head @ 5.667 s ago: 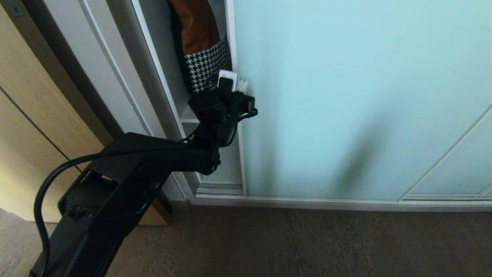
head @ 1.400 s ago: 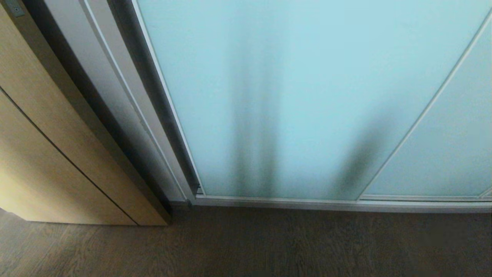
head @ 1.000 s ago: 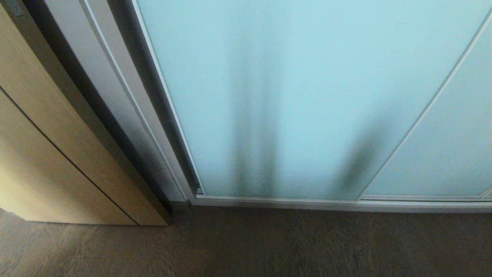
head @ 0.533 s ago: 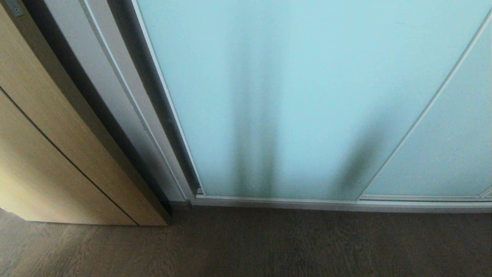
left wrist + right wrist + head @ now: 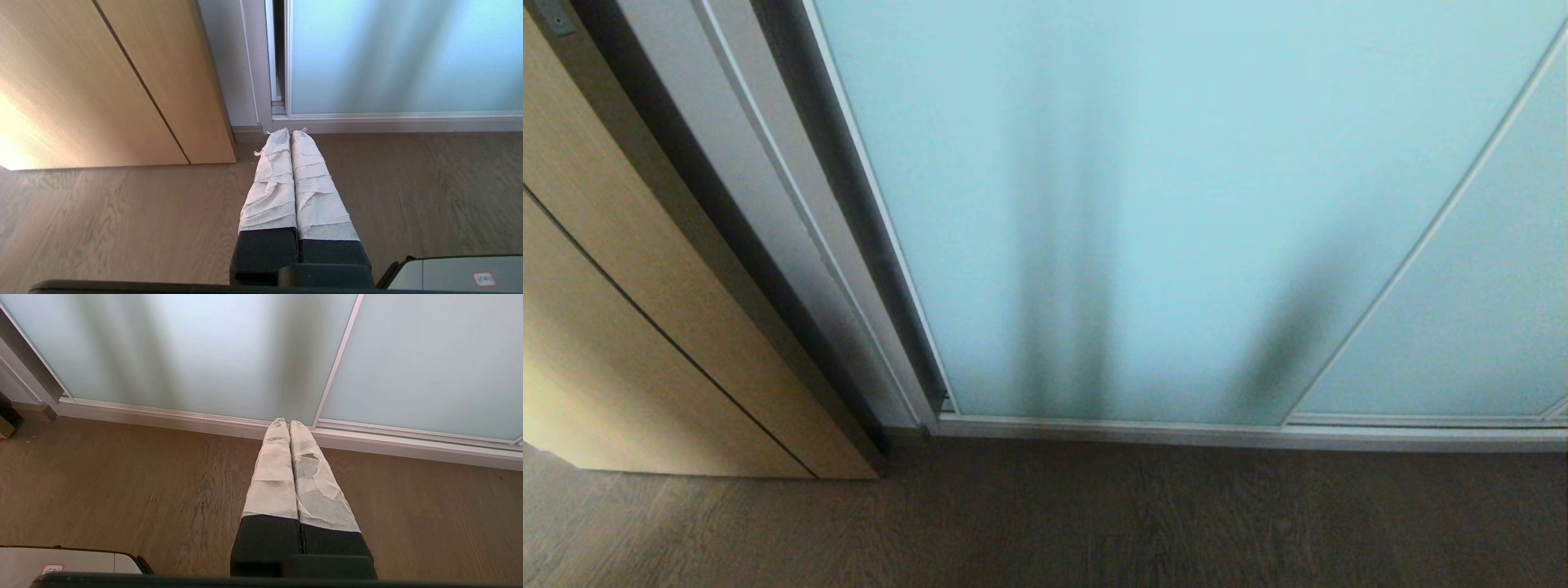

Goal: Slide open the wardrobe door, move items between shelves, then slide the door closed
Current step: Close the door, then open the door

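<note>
Wardrobe door slid closed; left claw and right claw pinched together, empty, parked above floor; nothing further needed.

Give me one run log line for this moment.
door: closed | left gripper: shut, parked | right gripper: shut, parked

Light: soft daylight, moderate | Glare: warm bright patch on wood cabinet front | Shadows: dark vertical bands on sliding wardrobe door | Floor: dim | Focus: slightly soft
</note>
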Tool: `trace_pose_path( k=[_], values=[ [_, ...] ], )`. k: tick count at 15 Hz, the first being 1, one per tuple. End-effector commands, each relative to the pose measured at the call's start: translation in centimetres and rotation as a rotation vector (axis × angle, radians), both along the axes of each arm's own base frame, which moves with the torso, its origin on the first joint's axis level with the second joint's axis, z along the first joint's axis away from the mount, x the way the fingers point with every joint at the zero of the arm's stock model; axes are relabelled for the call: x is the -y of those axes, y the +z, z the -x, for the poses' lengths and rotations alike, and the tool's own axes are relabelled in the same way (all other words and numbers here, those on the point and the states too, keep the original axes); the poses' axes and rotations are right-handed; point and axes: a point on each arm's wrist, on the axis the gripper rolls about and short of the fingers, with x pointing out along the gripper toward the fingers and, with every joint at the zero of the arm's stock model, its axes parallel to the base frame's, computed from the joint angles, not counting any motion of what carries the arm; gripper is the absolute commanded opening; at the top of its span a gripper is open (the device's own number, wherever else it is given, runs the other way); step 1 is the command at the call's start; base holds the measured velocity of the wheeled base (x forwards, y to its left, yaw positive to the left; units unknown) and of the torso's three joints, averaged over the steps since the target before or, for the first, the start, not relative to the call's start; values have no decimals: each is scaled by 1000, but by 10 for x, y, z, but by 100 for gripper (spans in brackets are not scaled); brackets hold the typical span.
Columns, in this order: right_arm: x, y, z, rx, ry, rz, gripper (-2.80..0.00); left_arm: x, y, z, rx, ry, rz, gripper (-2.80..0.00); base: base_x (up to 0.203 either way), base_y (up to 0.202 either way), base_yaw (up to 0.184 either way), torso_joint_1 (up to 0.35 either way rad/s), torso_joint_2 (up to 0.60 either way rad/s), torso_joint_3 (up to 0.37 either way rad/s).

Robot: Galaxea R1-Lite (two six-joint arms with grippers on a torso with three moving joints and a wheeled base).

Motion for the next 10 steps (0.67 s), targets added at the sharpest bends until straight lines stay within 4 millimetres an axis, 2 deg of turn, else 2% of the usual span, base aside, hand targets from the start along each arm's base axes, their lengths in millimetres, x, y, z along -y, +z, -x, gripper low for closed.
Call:
trace_pose_path(
  k=[1, 3, 4, 7, 9, 10],
  values=[
    [0, 0, 0, -1, 0, 1, -280, 0, -1, 0, -6, 4, -3, -280, 0, 0, 0, 0, 0, 0],
    [0, 0, 0, -1, 0, 1, -280, 0, 3, 0, 12, 8, 15, -280, 0, 0, 0, 0, 0, 0],
    [0, 0, 0, -1, 0, 1, -280, 0, 16, 4, 66, 7, 18, -280, 0, 0, 0, 0, 0, 0],
    [0, 0, 0, -1, 0, 1, -280, 0, 74, 15, 197, -4, 13, -280, 0, 0, 0, 0, 0, 0],
    [0, 0, 0, -1, 0, 1, -280, 0, 127, 3, 226, -4, 16, -280, 0, 0, 0, 0, 0, 0],
    [0, 0, 0, -1, 0, 1, -280, 0, 154, -10, 262, 1, 18, -280, 0, 0, 0, 0, 0, 0]
  ],
)
